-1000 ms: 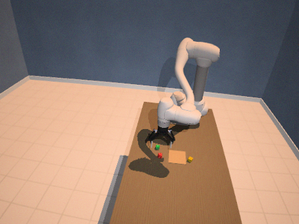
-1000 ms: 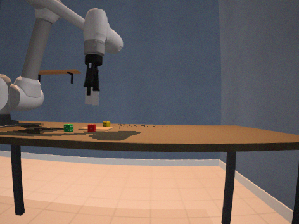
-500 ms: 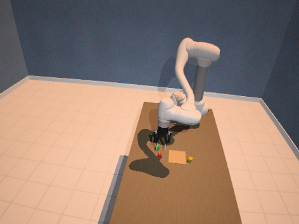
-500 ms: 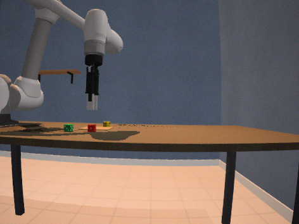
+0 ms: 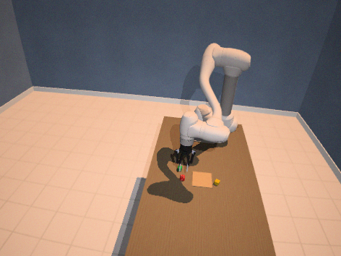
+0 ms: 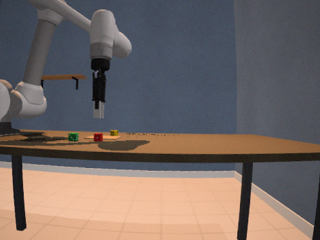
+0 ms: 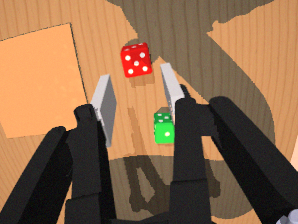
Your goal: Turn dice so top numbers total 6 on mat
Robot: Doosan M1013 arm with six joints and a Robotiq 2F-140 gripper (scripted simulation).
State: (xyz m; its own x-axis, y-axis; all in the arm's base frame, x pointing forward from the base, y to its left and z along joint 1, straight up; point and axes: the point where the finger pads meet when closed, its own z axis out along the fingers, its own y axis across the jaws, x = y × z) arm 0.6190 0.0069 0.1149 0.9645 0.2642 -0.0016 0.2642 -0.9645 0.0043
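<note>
A small tan mat (image 5: pixel 201 179) lies flat on the brown table. A red die (image 5: pixel 182 177) sits on the table just left of the mat, and a green die (image 5: pixel 178 168) lies farther left and back. A yellow die (image 5: pixel 217 181) rests off the mat at its right edge. My gripper (image 6: pixel 98 114) hangs well above the table, fingers pointing down, partly closed with a gap and nothing between them. In the wrist view the gripper (image 7: pixel 136 92) frames the red die (image 7: pixel 136 60) and green die (image 7: pixel 164 127) far below, with the mat (image 7: pixel 40 79) at the left.
The arm's base stands at the table's back end. A small wall shelf (image 6: pixel 62 77) sits behind the arm. The table's left edge lies close to the dice.
</note>
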